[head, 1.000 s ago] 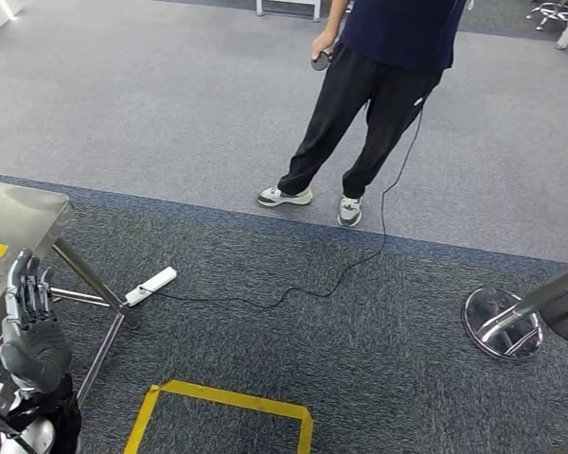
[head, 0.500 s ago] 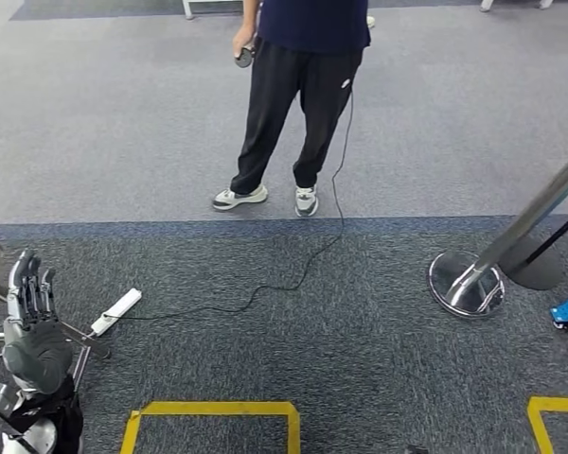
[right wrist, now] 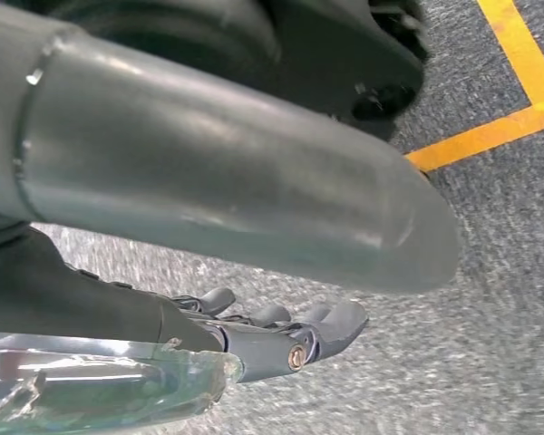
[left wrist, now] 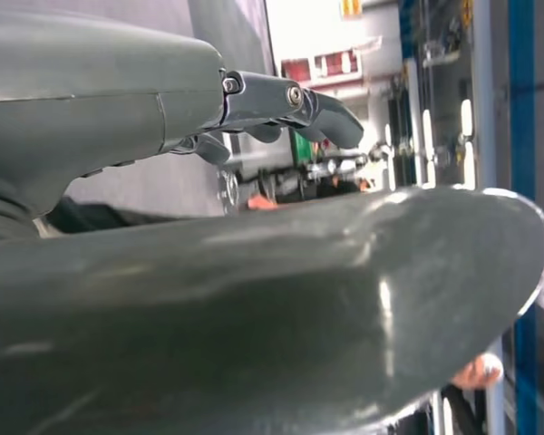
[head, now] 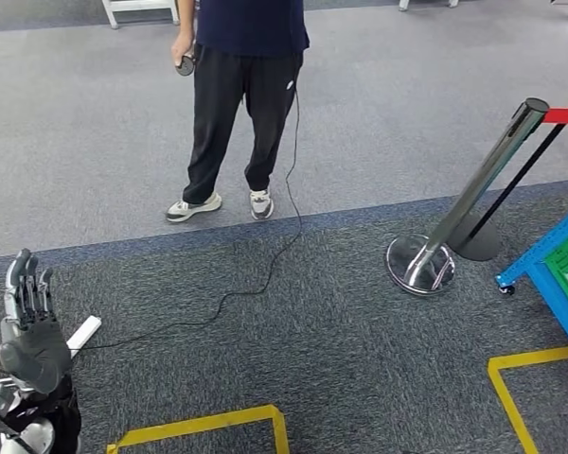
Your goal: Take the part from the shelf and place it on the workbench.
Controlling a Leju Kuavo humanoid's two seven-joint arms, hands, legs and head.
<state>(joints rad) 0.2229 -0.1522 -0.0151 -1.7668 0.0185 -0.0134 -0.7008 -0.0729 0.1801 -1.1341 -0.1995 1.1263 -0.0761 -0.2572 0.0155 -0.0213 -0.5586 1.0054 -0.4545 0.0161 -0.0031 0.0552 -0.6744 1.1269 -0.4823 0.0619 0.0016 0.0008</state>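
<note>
Head view: left hand (head: pixel 31 326) raised near left, fingers straight and apart, holding nothing. Right hand (right wrist: pixel 256 340) hangs over grey carpet (head: pixel 352 331), fingers extended, empty. Blue shelf (head: pixel 556 260) stands far right; its part cannot be made out.

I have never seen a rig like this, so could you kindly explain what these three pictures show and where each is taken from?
It is a walking humanoid robot with two arms. The wide picture comes from its head, looking down at carpet. Its left hand is raised, empty, fingers straight. A person stands ahead holding a small dark object. A post, yellow floor tape and a blue shelf corner show too. The other two pictures come from wrist cameras: the right hand hangs over the floor, holding nothing.
</note>
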